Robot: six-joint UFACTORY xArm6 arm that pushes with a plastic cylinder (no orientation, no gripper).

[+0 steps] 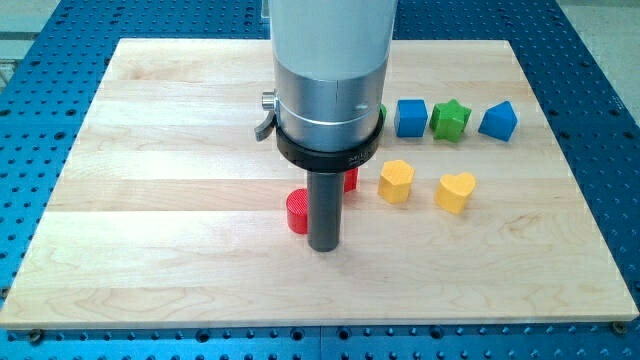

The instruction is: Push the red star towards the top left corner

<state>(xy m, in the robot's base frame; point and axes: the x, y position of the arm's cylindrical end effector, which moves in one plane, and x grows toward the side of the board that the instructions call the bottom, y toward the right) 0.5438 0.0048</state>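
Nearest the view's bottom, the rod comes straight down onto the pale wooden worktop (150, 250), and my tip (324, 247) rests a little below the board's middle. This end effector is a plain dark rod with nothing that opens or closes, so it clamps on nothing.

Touching the rod on its left, or so close I cannot see a gap, is a red block (297, 212). It looks round, like a short ribbed cylinder, though the rod hides its right side. Just behind the rod, on its right, a second red block (351, 179) peeps out as a thin sliver under the arm's black collar. Its shape cannot be made out, so I cannot tell whether it is the red star, nor which way it points or where its long axis runs. Both sit near the centre of the board, well apart from the top left corner.

To the view's right of the rod stand a yellow hexagon block (396, 181) and, further right, a yellow heart block (456, 191), near each other but apart. Farther back a row runs rightwards: a green block (383, 113) mostly hidden by the arm's silver body, a blue cube (411, 117), a green star (450, 120) and a blue block (498, 121) with a slanted top.
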